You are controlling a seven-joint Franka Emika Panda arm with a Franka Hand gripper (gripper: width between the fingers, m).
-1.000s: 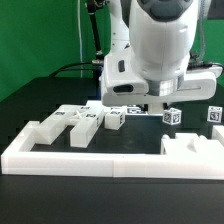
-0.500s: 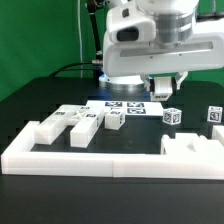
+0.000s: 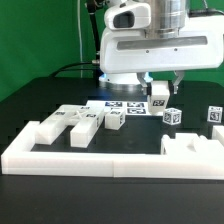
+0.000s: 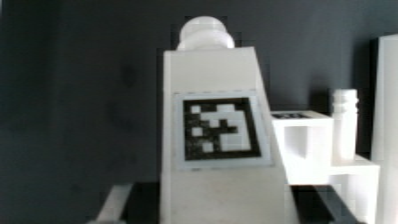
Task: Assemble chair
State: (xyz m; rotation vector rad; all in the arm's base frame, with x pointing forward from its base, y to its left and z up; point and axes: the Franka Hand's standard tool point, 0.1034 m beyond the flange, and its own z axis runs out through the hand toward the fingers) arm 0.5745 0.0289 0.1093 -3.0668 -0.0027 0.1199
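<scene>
Exterior view: the hand (image 3: 163, 82) is hanging above the middle of the tabletop (image 3: 40, 100), partly open and pinching a short white bar (image 3: 160, 93) from both sides. The bar is hanging clear of the surface, over the end of the marker board (image 3: 122, 106) at the exterior view's right. The other chair parts are lying below. The flat slabs (image 3: 68, 122) are sitting toward the near edge at the exterior view's left, a tagged cube (image 3: 172, 117) is just under and in front of the held bar, and a second cube (image 3: 214, 114) is sitting toward the tabletop's edge at the exterior view's right. The border rail (image 3: 90, 160) is running along the near edge.

Wrist view: the white bar (image 4: 217, 90) is filling the middle of the picture, standing straight along the hand's axis, with its square tag (image 4: 222, 127) facing the camera and a rounded peg (image 4: 206, 35) at its far end. The fingers are showing at the bottom, on both sides of the bar. Another white part (image 4: 342, 120) is lying on the tabletop beyond.

To do this step well, I judge the arm should be keeping the grip firm and the bar square to the fingers, carrying it high enough to clear the cube beneath. It should also be lining the peg up with its hole before pressing down, since a tilted peg would be likely to jam.
</scene>
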